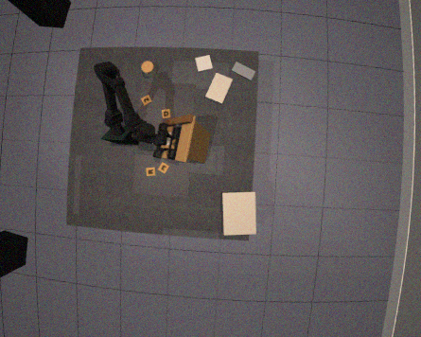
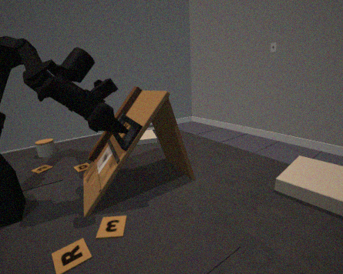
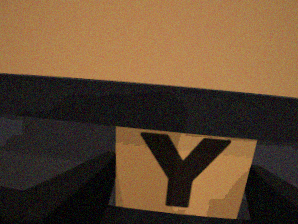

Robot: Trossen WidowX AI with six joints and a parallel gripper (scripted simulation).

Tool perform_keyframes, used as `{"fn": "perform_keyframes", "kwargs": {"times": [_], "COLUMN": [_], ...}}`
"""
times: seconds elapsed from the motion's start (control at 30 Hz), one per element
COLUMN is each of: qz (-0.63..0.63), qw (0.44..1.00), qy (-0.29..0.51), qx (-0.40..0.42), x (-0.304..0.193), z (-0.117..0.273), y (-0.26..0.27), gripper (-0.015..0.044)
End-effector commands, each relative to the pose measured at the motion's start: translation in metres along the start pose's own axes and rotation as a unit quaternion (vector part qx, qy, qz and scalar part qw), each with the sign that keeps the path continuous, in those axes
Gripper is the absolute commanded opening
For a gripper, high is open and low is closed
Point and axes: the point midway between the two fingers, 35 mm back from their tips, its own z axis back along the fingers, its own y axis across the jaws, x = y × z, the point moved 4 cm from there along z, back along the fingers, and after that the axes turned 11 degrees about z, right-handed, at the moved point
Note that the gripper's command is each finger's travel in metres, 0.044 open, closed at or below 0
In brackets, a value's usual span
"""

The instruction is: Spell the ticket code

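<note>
My gripper (image 1: pixel 171 143) (image 2: pixel 123 128) (image 3: pixel 181 168) is shut on the Y tile (image 3: pixel 207 192), which stands upright in the wrist view at the dark letter rail (image 2: pixel 132 139) (image 3: pixel 75 97) on the sloped wooden board (image 1: pixel 186 147) (image 2: pixel 152 99) (image 3: pixel 150 40). Whether the tile touches the rail's inner end is hidden. The ticket (image 2: pixel 105 158) is on the board below the rail; its print is unreadable. An R tile (image 1: pixel 150 171) (image 2: pixel 71 255) and a tile reading E or M (image 1: pixel 163 168) (image 2: pixel 112 226) lie on one side. A D tile (image 1: pixel 166 114) (image 2: pixel 82 167) and a Z or N tile (image 1: pixel 146 99) (image 2: pixel 42 168) lie on the other.
A brown ledge (image 1: pixel 184 119) (image 2: pixel 133 98) runs along one side of the board. An orange-topped cylinder (image 1: pixel 147 66) (image 2: pixel 45 148) stands beyond the loose tiles. A large pale block (image 1: pixel 238 213) (image 2: pixel 320 177) is at a counter corner. Two pale blocks (image 1: pixel 203 62) (image 1: pixel 219 88) and a grey one (image 1: pixel 243 70) lie behind.
</note>
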Motion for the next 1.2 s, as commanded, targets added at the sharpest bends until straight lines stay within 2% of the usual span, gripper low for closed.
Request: {"fn": "perform_keyframes", "kwargs": {"times": [0.0, 1.17], "qz": [-0.002, -0.002], "qw": [1.000, 1.000], "qy": [0.000, 0.000], "qx": [-0.003, -0.002], "x": [0.001, 0.004], "z": [0.000, 0.000], "y": [0.002, 0.023], "gripper": [0.0000, 0.0000]}}
